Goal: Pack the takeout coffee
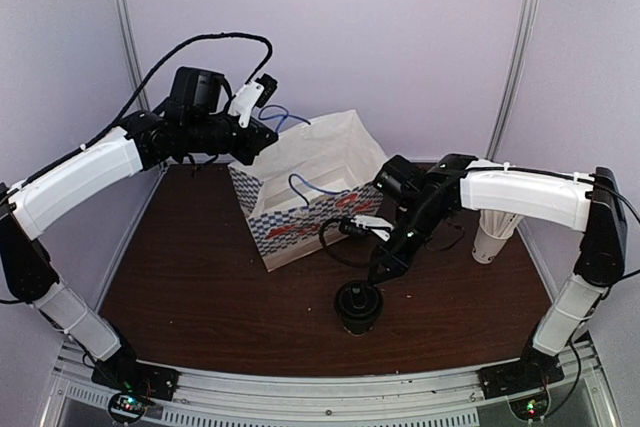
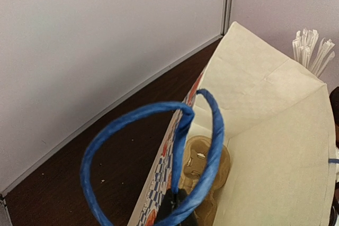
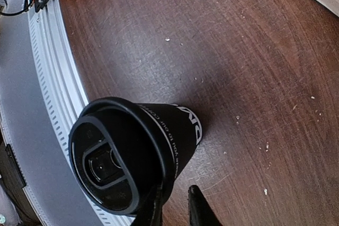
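Takeout coffee point(image 3: 135, 149) upright, lid rim point(image 3: 152, 133) beside slightly parted right fingers point(image 3: 197, 210); left fingers point(image 2: 172, 207) clamped on bag handle point(image 2: 212, 146).

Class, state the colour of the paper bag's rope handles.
Blue handles, shown best in the left wrist view.

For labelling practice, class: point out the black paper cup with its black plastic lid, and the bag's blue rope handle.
Black paper cup point(image 3: 108, 160): right wrist view, on the lid's top.
Blue rope handle point(image 2: 216, 141): left wrist view, on the loop's right side.
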Available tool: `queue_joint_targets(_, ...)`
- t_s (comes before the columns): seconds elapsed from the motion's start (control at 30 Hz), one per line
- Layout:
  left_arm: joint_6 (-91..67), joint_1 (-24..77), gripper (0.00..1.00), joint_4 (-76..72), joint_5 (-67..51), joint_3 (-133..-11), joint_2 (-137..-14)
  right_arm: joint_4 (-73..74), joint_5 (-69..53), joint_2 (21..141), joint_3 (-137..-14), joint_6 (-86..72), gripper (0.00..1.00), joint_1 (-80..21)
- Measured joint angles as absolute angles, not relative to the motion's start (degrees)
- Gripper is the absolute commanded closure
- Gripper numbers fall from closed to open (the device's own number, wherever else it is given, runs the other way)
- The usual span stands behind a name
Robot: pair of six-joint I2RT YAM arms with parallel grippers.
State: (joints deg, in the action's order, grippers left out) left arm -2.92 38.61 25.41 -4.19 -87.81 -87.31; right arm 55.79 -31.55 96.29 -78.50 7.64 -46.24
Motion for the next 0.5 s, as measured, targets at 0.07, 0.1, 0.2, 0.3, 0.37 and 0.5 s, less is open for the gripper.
queue_joint_targets(0.07, -2.92, 38.61, 1.0, 25.39, -4.27, -87.72, -87.29, 55.96, -30.76, 96.42, -78.54, 7.77, 0.73, -46.24)
queue_joint_targets(0.1, -2.92, 38.61, 1.0, 25.39, -4.29, -87.64, -87.29, 56.1, -30.35, 96.42, -78.7, 7.92, 0.72, -46.24)
queue_joint_targets(0.2, -2.9, 38.61, 1.0, 25.41, -4.27, -87.5, -87.29, 56.36, -29.52, 96.42, -79.48, 8.19, 0.71, -46.24)
queue_joint_targets(0.3, -2.87, 38.61, 1.0, 25.41, -4.27, -87.5, -87.29, 56.45, -29.23, 96.42, -79.72, 8.6, 0.67, -46.24)
queue_joint_targets(0.37, -2.83, 38.61, 1.0, 25.43, -4.27, -87.55, -87.29, 57.12, -29.39, 96.42, -80.38, 9.23, 0.55, -46.24)
queue_joint_targets(0.5, -2.22, 38.61, 1.0, 25.8, -4.23, -88.01, -87.29, 57.8, -31.57, 95.24, -82.06, 12.88, 0.31, -46.35)
